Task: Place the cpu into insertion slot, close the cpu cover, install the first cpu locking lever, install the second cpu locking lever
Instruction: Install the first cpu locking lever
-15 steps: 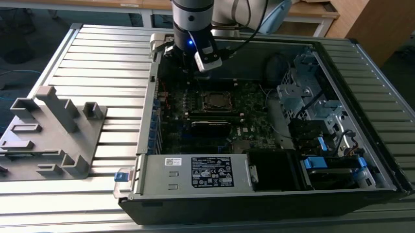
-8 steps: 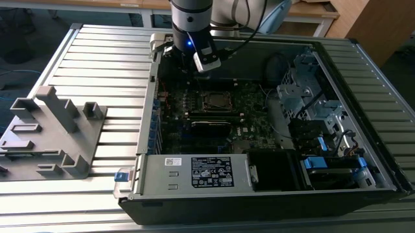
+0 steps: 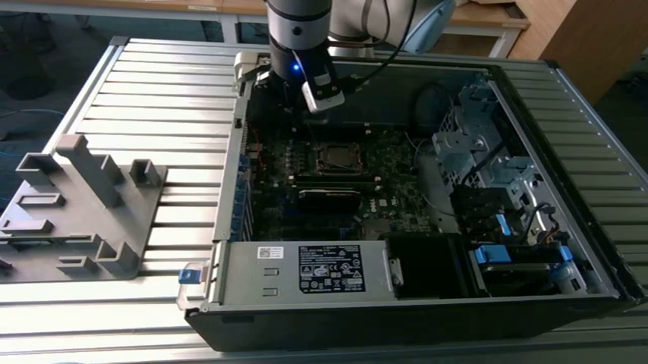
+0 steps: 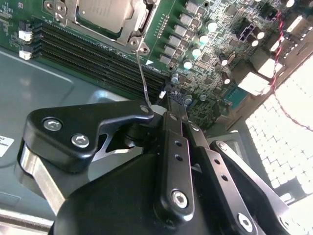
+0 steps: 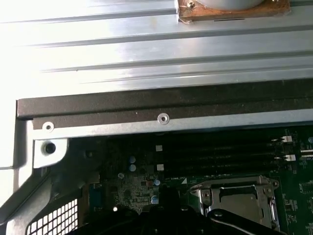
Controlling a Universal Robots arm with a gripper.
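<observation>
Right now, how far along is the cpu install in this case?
Done: the cpu sits in the insertion slot, the cpu cover lies flat over it. In hand: one locking lever stands raised, its tip at the gripper. Left: latching that lever; the other lever's state is unclear.

We see the cpu cut off by the second wrist view's edge, the cover by the first wrist view's edge, and the arm by the exterior view's top.

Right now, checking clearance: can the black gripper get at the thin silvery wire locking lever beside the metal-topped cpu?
Probably yes: the gripper sits at the locking lever's free end, nothing between.
</observation>
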